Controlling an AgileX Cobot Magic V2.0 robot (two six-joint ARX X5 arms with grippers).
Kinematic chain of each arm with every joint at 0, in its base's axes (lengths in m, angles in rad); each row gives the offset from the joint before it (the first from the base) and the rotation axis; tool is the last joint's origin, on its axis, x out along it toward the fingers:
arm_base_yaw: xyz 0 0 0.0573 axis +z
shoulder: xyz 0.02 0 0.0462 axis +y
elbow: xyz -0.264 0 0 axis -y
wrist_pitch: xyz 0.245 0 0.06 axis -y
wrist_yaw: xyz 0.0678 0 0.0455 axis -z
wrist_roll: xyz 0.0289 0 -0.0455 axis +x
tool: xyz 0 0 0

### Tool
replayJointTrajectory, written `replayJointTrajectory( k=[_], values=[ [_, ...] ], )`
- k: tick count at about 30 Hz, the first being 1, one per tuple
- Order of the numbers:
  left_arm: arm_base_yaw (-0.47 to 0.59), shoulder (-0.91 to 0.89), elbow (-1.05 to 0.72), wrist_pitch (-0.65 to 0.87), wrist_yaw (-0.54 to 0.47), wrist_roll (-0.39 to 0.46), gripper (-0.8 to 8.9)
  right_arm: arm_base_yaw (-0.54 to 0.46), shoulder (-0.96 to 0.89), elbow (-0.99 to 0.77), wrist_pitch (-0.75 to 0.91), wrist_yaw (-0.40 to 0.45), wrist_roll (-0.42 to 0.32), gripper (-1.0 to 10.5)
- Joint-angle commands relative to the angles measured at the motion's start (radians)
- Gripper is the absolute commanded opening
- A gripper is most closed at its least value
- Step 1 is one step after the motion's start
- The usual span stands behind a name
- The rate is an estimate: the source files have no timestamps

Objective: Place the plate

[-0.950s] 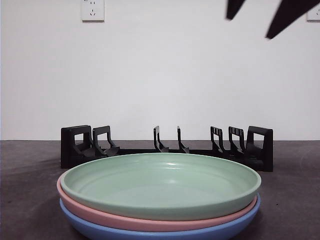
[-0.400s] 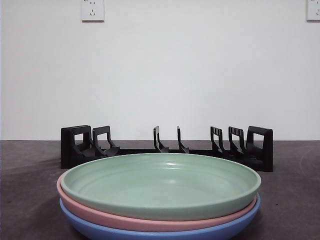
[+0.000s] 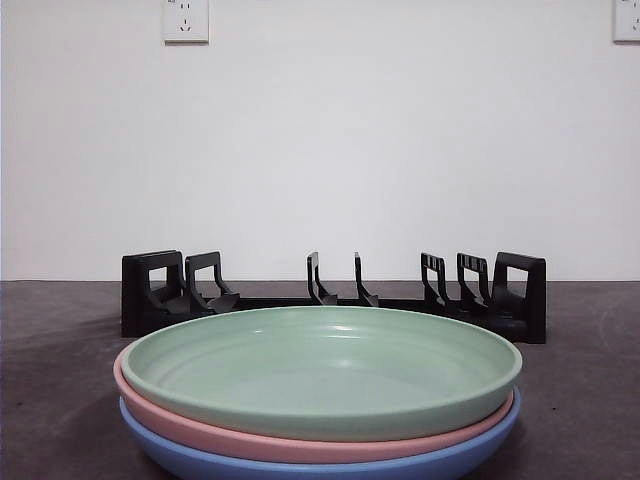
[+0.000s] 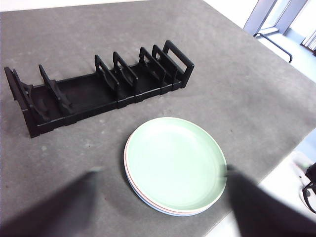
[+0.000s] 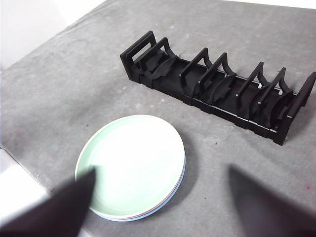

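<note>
The blue plate [image 3: 320, 465] is cut off by the front view's bottom edge. Both wrist views show each claw's jaws only as dark blurs.

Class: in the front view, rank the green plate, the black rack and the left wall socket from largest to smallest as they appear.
1. Green plate, largest, though it sits nearest the camera.
2. Black rack, about as wide but much thinner, so close to first.
3. Wall socket, clearly smallest.

left gripper [image 4: 158, 207]: we see two black jaws, blurred, broad and tapering, with soft edges
right gripper [image 5: 160, 202]: we see two black jaws, likewise blurred, wedge-shaped, plain
surface: matte, and we can make out no screws, cables or markings
front view: shows us neither arm
</note>
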Motion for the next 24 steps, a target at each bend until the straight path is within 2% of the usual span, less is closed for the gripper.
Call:
replayJointTrajectory(
  k=[1,5,17,22,24],
  values=[
    [-0.005,0.017,0.019,0.011,-0.005,0.008,0.26,0.004,0.001,0.008,0.009,0.003,0.006,0.1],
    [-0.005,0.026,0.019,0.008,-0.004,-0.029,0.15,0.004,0.001,0.008,0.014,0.007,0.006,0.2],
    [-0.005,0.021,0.019,0.01,-0.004,-0.029,0.15,0.004,0.0,0.008,0.015,0.007,0.006,0.2],
    [0.039,-0.001,-0.051,0.086,-0.003,-0.029,0.15,0.004,0.0,0.008,0.015,0.007,0.006,0.2],
    [0.085,-0.014,-0.116,0.153,0.038,-0.029,0.15,0.004,0.0,0.008,0.015,0.007,0.006,0.2]
  ],
)
